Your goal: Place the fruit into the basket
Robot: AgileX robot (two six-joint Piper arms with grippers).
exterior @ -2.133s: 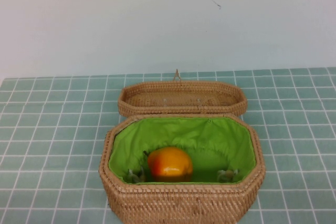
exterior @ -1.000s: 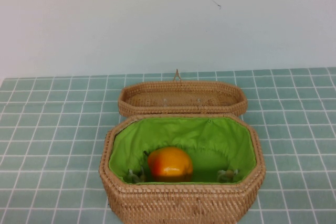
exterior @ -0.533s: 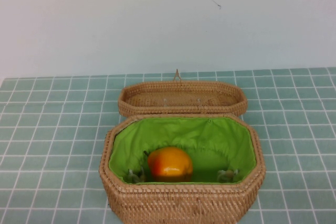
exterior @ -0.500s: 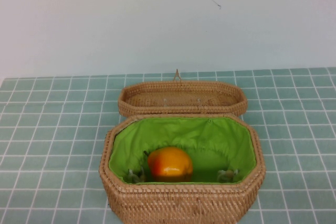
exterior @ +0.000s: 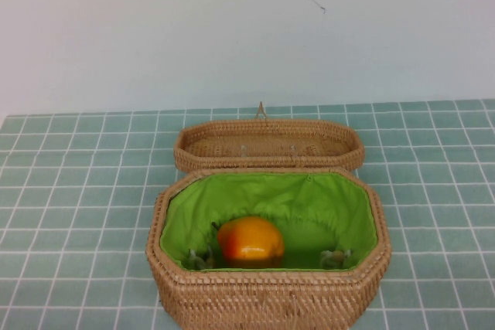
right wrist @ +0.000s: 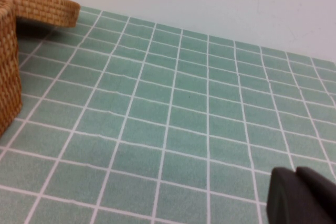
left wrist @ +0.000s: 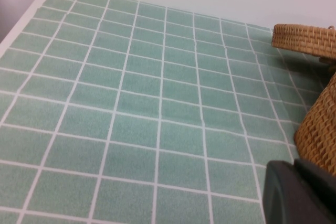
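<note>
Fruit (exterior: 249, 241) lying in the open basket (exterior: 267, 299), both arms drawn back off the table.

Only a dark corner of the left gripper (left wrist: 299, 192) shows, in the lower right of the left wrist frame, just beside the basket's woven wall (left wrist: 320, 129); I cannot tell how its fingers stand. The right gripper (right wrist: 302, 195) likewise shows only as a dark corner at the lower right of the right wrist frame, over bare green tiles, well apart from the basket (right wrist: 8, 72) at that frame's left edge; its fingers cannot be judged either. Neither gripper appears in the high view. There the orange-yellow fruit rests on the green lining (exterior: 309, 199), in the lower left part of the basket's interior, touching nothing but the cloth. The wicker lid (exterior: 268, 143) lies flipped open behind the basket, toward the top of the frame, on the tiled table (exterior: 77, 191).
</note>
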